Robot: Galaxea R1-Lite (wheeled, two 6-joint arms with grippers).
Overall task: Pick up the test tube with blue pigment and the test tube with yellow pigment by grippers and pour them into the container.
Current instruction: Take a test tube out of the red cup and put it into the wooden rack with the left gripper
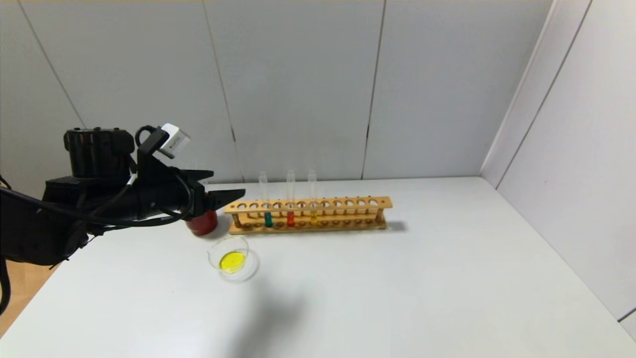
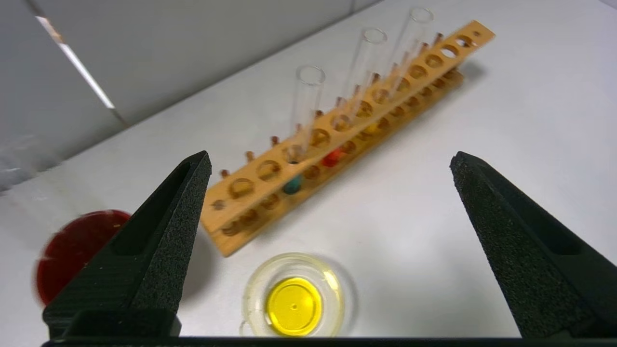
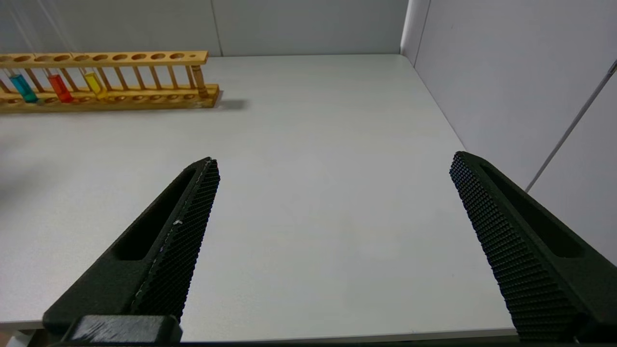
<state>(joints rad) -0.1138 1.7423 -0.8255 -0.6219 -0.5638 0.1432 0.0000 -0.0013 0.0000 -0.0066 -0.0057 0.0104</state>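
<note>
The blue-pigment test tube (image 1: 268, 219) stands upright in a wooden rack (image 1: 348, 204), third hole from its left end; it also shows in the left wrist view (image 2: 292, 184) and the right wrist view (image 3: 21, 89). A tube with yellow liquid shows. The clear glass container (image 1: 248, 247) sits in front of the rack's left end and holds yellow liquid; it also shows in the left wrist view (image 2: 255, 289). My left gripper (image 1: 227, 182) is open and empty, raised above the table left of the rack (image 2: 330, 155). My right gripper (image 3: 333, 158) is open and empty over bare table, right of the rack.
A red-liquid tube (image 1: 290, 219) and a yellow one (image 1: 313, 217) stand in the rack right of the blue one. A dark red cup (image 1: 201, 224) sits under my left gripper, left of the rack. White walls close off the back and right of the white table (image 1: 422, 278).
</note>
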